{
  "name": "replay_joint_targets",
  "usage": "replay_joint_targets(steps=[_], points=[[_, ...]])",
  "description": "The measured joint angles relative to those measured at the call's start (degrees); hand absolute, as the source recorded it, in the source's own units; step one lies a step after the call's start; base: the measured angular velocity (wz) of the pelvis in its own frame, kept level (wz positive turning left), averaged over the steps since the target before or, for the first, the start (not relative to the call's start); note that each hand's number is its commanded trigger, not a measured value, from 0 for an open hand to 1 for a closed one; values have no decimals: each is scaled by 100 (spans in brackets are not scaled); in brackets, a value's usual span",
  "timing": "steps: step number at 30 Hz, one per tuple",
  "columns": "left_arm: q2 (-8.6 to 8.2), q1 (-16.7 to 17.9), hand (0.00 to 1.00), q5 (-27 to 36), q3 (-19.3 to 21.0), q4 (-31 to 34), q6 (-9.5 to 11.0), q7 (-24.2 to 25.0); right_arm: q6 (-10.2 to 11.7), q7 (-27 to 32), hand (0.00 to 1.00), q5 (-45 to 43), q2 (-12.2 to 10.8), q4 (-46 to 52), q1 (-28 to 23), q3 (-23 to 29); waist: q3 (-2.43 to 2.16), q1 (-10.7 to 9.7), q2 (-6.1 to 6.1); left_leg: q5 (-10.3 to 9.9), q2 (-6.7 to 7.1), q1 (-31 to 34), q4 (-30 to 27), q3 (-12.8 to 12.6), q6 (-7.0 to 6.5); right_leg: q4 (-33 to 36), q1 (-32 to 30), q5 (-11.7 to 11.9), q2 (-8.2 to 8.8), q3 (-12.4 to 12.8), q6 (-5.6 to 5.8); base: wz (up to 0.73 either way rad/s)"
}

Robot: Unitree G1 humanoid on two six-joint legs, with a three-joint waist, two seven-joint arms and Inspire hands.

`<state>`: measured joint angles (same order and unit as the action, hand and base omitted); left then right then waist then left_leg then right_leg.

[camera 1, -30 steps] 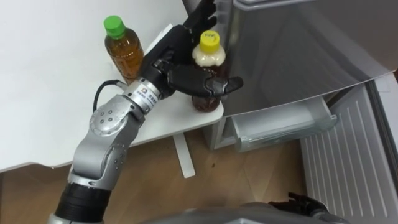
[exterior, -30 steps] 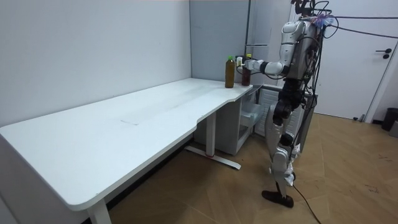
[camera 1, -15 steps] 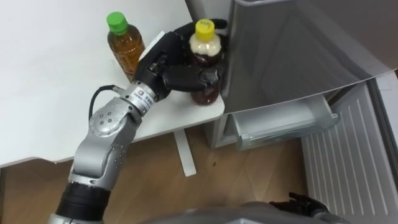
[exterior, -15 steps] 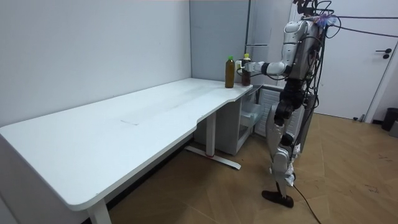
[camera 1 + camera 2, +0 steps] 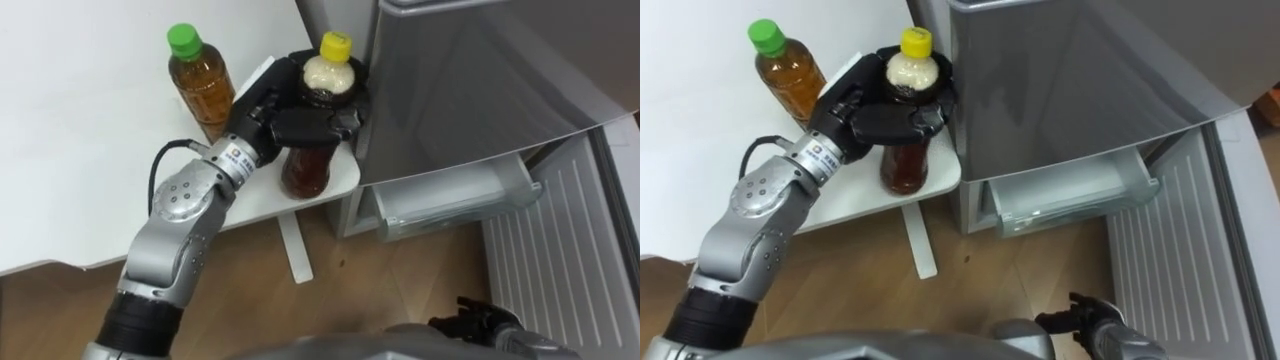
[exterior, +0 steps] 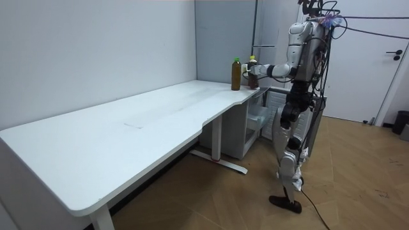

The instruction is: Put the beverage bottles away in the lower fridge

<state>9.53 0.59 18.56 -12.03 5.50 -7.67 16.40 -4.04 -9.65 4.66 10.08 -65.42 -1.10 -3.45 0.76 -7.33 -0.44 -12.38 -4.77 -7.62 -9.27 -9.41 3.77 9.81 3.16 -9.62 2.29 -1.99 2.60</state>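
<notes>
The robot's left hand (image 5: 285,125), fingers (image 5: 330,122) curled round the yellow-capped drink bottle (image 5: 305,170) at the bench (image 5: 80,120) corner, would best carry it upright down to the fridge's open lower compartment (image 5: 450,205).

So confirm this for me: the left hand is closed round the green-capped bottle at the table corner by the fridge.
Wrong bottle: the left eye view shows the left hand closed round the yellow-capped bottle at the table corner by the fridge. The green-capped bottle stands free beside it.
</notes>
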Motion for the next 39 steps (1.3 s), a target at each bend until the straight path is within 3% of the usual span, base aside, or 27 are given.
replay_joint_targets(steps=[4,11,21,27,33,39], points=[[5,-2,100,0,44,-4,-2,0,-98,-314,0,-74,-94,837,7,-274,-4,44,26,0,-2,6,-2,-1,0,18,-20,1,-5,6,-2,-1],[-9,32,100,218,-90,16,-82,49,-107,-1180,0,-124,-314,1868,54,-712,-6,324,30,0,-15,19,-7,1,0,30,-10,3,-4,-52,-5,4],[-85,259,100,236,-180,175,-57,11,-102,-2093,0,-302,-310,2717,-48,-1049,-19,591,15,0,-41,30,-16,15,0,97,-23,3,-6,-214,-5,3],[-68,463,100,470,-231,175,141,1,-76,-2457,0,-269,-318,3092,-49,-1257,-36,631,-27,0,-41,43,-21,23,0,107,-7,5,4,-271,-9,5],[46,595,100,1112,-457,176,141,31,-77,-2661,0,-235,-326,3098,6,-1324,-15,637,-118,0,-42,91,-42,68,0,108,-24,6,7,-291,-11,2],[65,640,100,1124,-515,174,140,77,-104,-2901,0,-237,-379,3190,3,-1344,1,658,-192,0,-42,101,-52,68,0,98,-30,5,6,-284,-11,0]])
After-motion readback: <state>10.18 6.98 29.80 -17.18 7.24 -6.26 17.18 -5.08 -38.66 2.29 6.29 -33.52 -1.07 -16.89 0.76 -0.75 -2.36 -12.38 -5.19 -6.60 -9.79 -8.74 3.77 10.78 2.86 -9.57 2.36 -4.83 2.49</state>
